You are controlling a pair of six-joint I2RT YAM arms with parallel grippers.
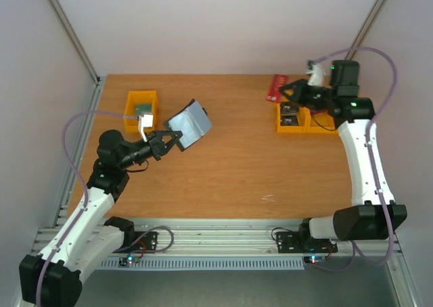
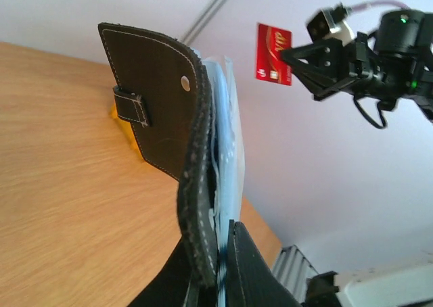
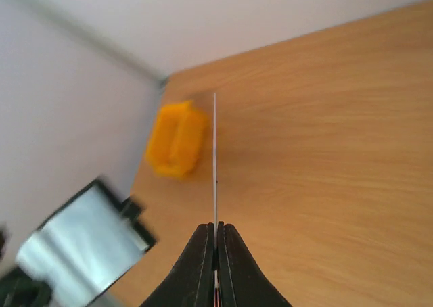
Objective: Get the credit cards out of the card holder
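Your left gripper is pinching almost shut on one edge of the black folding card holder, holding it open and off the orange-brown wooden table, over the left half. In the left wrist view the black outer flap with its small closing tab is facing the camera; the blue-grey inner pockets are showing behind it; you cannot tell whether a card is sitting in them. Your right gripper is clamping fully shut on the thin red plastic credit card, holding it in the air at the far right, near the far edge of the pair of yellow plastic bins, well apart from the card holder; the right wrist view is showing that card edge-on between the black fingertips. A single yellow plastic bin is sitting at the far left, just behind the left gripper.
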